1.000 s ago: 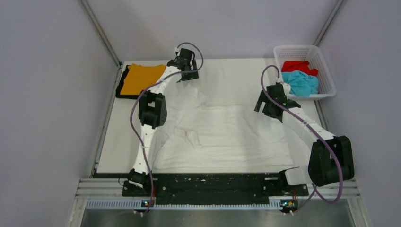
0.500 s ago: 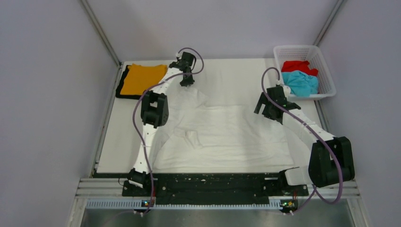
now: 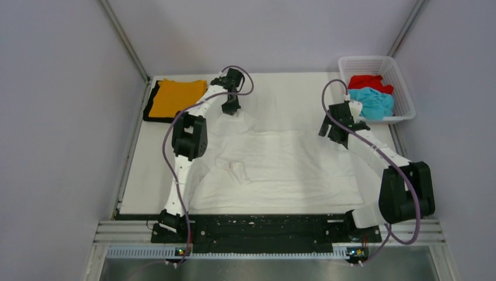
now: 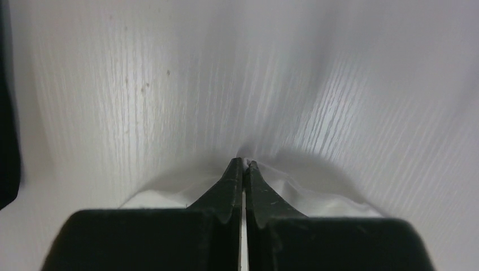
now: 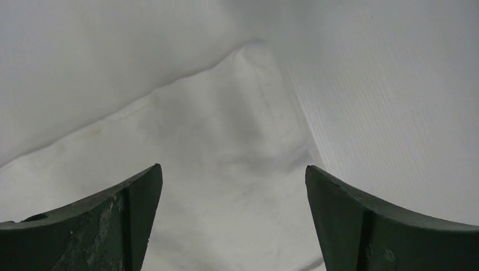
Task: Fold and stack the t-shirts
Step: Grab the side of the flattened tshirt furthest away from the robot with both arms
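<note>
The white t-shirt (image 3: 286,167) lies spread over the middle of the table. My left gripper (image 3: 230,109) is at its far left corner, shut on a small pinch of the white cloth (image 4: 265,172); the fingertips (image 4: 243,164) meet with cloth between them. My right gripper (image 3: 334,133) hovers open over the shirt's far right corner (image 5: 243,130), with nothing between its fingers. A folded orange t-shirt (image 3: 175,96) rests on a black one (image 3: 150,110) at the far left. The red t-shirt (image 3: 367,81) and the teal one (image 3: 374,103) lie crumpled in the basket.
The white lattice basket (image 3: 405,93) stands at the far right corner. Grey walls close in the table on the left, right and back. A small bunched fold (image 3: 237,171) rises from the white shirt near its left side.
My left gripper has shut on the white shirt's far left corner and shifted slightly toward the near side. My right gripper has moved a little to the right, staying open.
</note>
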Tool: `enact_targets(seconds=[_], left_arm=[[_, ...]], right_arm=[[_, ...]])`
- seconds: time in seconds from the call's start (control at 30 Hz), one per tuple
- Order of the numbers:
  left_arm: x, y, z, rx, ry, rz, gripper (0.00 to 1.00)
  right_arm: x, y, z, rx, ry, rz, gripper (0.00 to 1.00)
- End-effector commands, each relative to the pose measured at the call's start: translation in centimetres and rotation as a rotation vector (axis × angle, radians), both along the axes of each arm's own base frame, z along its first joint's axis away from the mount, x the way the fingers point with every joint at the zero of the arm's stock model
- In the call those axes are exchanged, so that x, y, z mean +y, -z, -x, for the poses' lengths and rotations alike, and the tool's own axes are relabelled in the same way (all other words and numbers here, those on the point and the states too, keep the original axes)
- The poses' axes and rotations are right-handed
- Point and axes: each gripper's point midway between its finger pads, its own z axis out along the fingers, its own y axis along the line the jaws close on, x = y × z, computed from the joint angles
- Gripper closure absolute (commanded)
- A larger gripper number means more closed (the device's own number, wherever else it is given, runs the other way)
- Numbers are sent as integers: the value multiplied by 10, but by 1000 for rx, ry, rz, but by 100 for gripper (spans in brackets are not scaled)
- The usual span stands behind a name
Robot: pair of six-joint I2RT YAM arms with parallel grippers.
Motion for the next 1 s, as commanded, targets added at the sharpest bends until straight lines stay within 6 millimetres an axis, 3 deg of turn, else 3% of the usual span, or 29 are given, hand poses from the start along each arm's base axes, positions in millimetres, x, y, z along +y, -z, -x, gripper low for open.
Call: enact_targets(seconds=[0.0, 0.07, 0.17, 0.4, 0.53, 0.7, 0.83, 0.97], left_arm=[[-3, -55, 20, -56, -3, 39, 100], [-6, -72, 26, -90, 5, 58, 100], [-9, -84, 37, -107, 9, 72, 100], [-16, -97, 59, -93, 33, 120, 100], [-19, -97, 70, -79, 44, 120, 100], [-22, -101, 80, -77, 57, 120, 100], [-21, -106, 89, -75, 61, 129, 100], [-19, -107, 101, -73, 62, 137, 100]], right_arm=[[-34, -27, -38, -59, 127, 190, 5], [-42, -25, -53, -43, 176, 228, 6], [-43, -2, -74, 32, 193, 255, 8], [-42, 26, -111, 110, 205, 304, 13], [-41, 41, -105, 144, 209, 293, 17], [-46, 47, -83, 176, 232, 303, 21], [-51, 51, -65, 182, 272, 288, 34], [-55, 50, -62, 155, 302, 274, 52]])
